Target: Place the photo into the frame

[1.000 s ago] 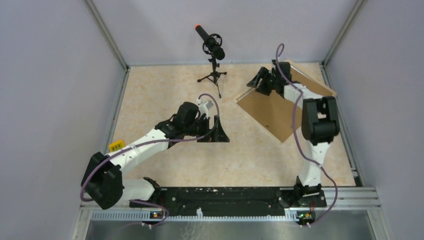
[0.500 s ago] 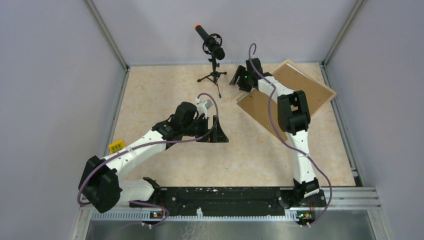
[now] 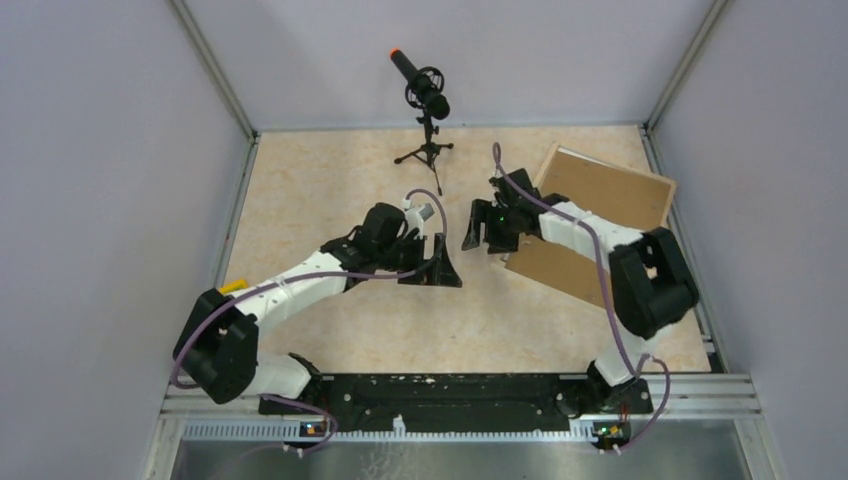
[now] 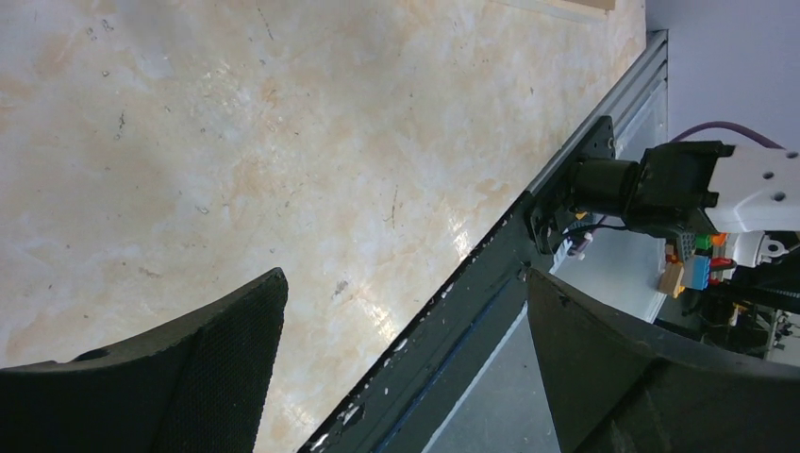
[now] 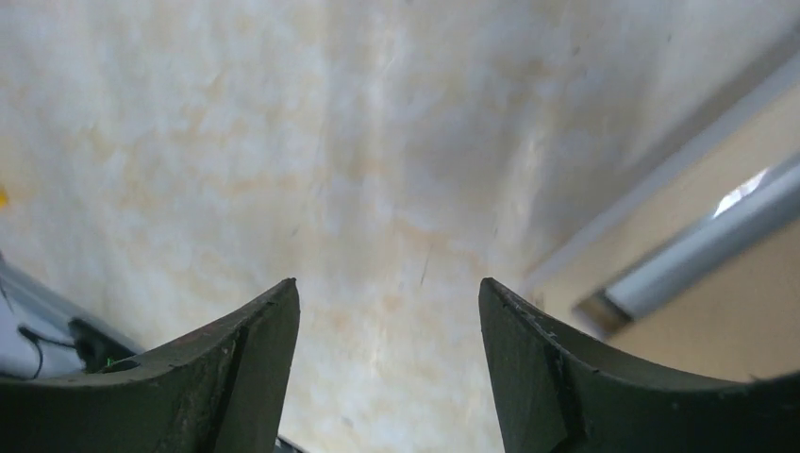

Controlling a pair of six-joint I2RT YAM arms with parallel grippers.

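The frame (image 3: pixel 602 186), a rectangle with a narrow pale border and a brown inside, lies at the back right of the table. The photo is hidden; no dark print shows in any view. My right gripper (image 3: pixel 478 232) (image 5: pixel 387 283) hovers over bare table left of the frame, open, with nothing between its fingers. My left gripper (image 3: pixel 441 268) (image 4: pixel 406 278) is just left of it near the table's middle, wide open and empty, above the tabletop.
The frame's brown inside (image 3: pixel 557 270) lies partly under my right forearm. A microphone on a small tripod (image 3: pixel 428 120) stands at the back centre. A small yellow object (image 3: pixel 232 288) lies by the left wall. Walls close in three sides.
My right arm swung from the back right corner to the centre. The frame now lies at a new angle. The left gripper edged slightly right.
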